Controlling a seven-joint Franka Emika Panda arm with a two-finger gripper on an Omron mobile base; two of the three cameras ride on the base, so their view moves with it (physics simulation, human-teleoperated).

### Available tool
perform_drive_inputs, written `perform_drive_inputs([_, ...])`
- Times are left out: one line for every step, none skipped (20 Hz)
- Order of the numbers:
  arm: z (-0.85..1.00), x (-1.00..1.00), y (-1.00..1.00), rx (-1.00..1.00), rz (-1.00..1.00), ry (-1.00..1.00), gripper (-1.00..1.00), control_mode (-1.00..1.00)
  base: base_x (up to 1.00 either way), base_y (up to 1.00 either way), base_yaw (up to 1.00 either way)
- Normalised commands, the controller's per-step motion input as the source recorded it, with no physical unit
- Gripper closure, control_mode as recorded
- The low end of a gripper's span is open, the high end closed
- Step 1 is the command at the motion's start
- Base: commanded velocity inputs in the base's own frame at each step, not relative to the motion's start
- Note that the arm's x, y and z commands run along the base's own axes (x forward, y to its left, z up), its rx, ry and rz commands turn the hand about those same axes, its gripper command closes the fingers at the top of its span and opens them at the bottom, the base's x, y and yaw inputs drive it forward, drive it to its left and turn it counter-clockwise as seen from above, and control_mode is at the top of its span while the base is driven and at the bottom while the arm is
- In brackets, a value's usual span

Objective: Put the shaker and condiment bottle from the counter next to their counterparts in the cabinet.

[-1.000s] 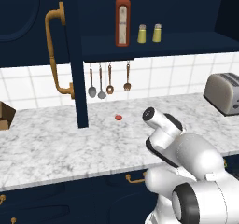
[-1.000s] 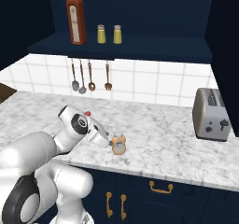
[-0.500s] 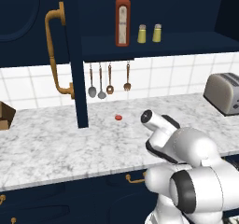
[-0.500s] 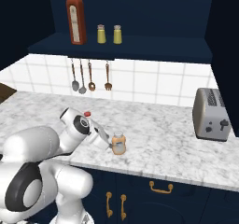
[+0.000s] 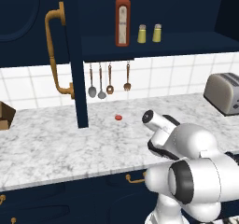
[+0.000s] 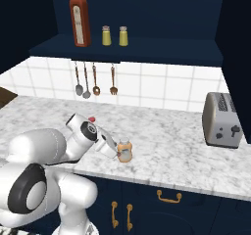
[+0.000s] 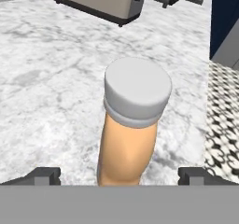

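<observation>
The condiment bottle (image 7: 128,143), peach-orange with a pale grey cap, stands upright on the marbled counter (image 6: 171,146) near its front edge, where the right base view also shows the bottle (image 6: 125,151). My gripper (image 7: 119,176) is open, low beside the bottle, with one fingertip wide of it on each side and no contact. On the cabinet shelf (image 5: 186,43) a tall red bottle (image 5: 123,20) stands beside two yellow shakers: a brighter one (image 5: 142,33) and a slightly duller one (image 5: 157,32).
The cabinet door (image 5: 70,55) with its brass handle (image 5: 55,50) hangs open over the counter's left. A toaster (image 6: 223,120) sits at the right. Utensils (image 5: 109,78) hang on the tiled wall. A small red object (image 5: 118,117) lies mid-counter, a brown box (image 5: 5,115) far left.
The hand has edged slightly toward the bottle. The bottle and the things on the shelf have not moved.
</observation>
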Motion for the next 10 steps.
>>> perform_drive_inputs([0.00,0.00,-0.30,0.03,0.00,0.00,-1.00,-1.00,0.00,0.00,0.00])
perform_drive_inputs([0.00,0.00,-0.31,0.04,0.00,-0.01,-1.00,-1.00,0.00,0.00,0.00])
perform_drive_inputs([0.00,0.00,-0.17,0.02,0.00,-0.02,-1.00,-1.00,0.00,0.00,0.00])
perform_drive_inputs([0.00,0.00,-0.16,0.01,0.00,0.00,-1.00,-1.00,0.00,0.00,0.00])
perform_drive_inputs([-0.04,0.00,-0.17,0.01,0.00,0.00,-1.00,-1.00,0.00,0.00,0.00])
perform_drive_inputs([-0.19,0.00,-0.14,0.00,0.00,0.00,-1.00,-1.00,0.00,0.00,0.00])
perform_drive_inputs([-0.22,0.00,-0.11,0.00,0.00,0.00,1.00,-1.00,0.00,0.00,0.00])
perform_drive_inputs([-0.21,0.00,-0.09,0.00,0.00,0.00,1.00,-1.00,0.00,0.00,0.00])
perform_drive_inputs([-0.14,0.00,-0.13,0.00,0.00,-0.01,1.00,-1.00,0.00,0.00,0.00])
perform_drive_inputs([0.00,0.00,-0.25,0.04,0.00,-0.06,1.00,-1.00,0.00,0.00,0.00])
